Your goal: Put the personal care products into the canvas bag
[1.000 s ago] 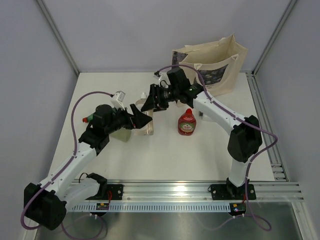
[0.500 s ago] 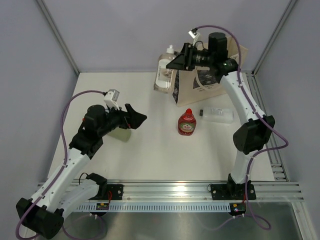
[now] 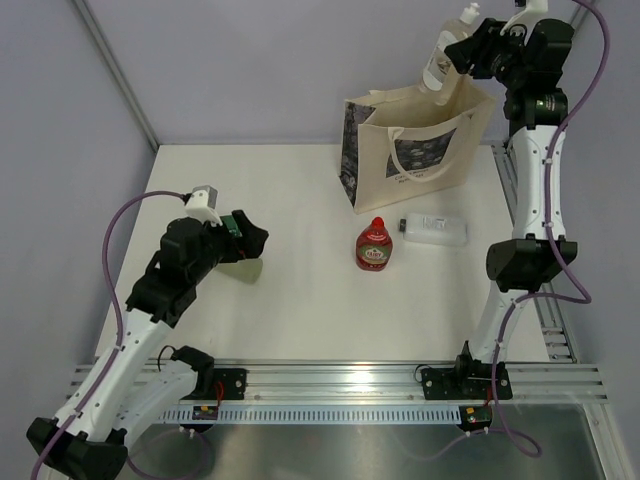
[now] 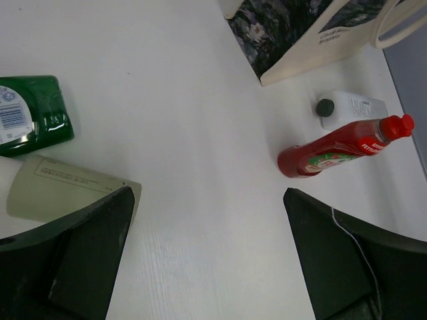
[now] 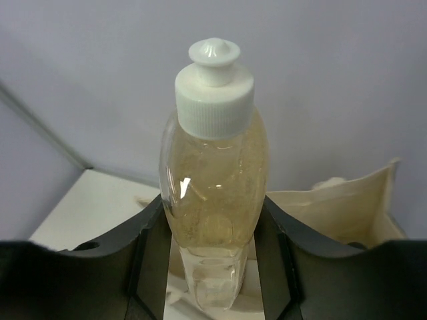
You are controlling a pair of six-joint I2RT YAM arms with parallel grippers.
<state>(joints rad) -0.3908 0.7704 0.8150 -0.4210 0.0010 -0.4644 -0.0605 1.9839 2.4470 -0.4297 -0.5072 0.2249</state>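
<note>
Right claw (image 3: 466, 48) is raised high and closed on a clear bottle (image 3: 443, 56). From the top camera I see that bottle up by the rim of the canvas bag (image 3: 420, 140), which stands open at the far edge of the tabletop (image 3: 300, 310), toward the far right corner. That view does not show me the grip itself. The right wrist camera does: both black fingers (image 5: 150, 247) press the flanks of the bottle, which stands upright with pale liquid inside and a white push-pull cap on top. Cream canvas shows low behind it.

Left claw (image 4: 210, 257) hangs wide open over the left half of the tabletop and holds nothing. Its wrist camera shows me a green bottle (image 4: 33, 110) with a barcode label lying flat, and just beside it a pale-green cylinder (image 4: 67, 190) whose end runs behind the left finger. From the top camera the arm covers almost all of both.

A red bottle (image 3: 374, 245) stands near the middle of the tabletop, in front of the bag. A second clear bottle (image 3: 435, 229) lies on its side just to its right, toward the right edge. The left wrist view shows that one has a dark cap.
</note>
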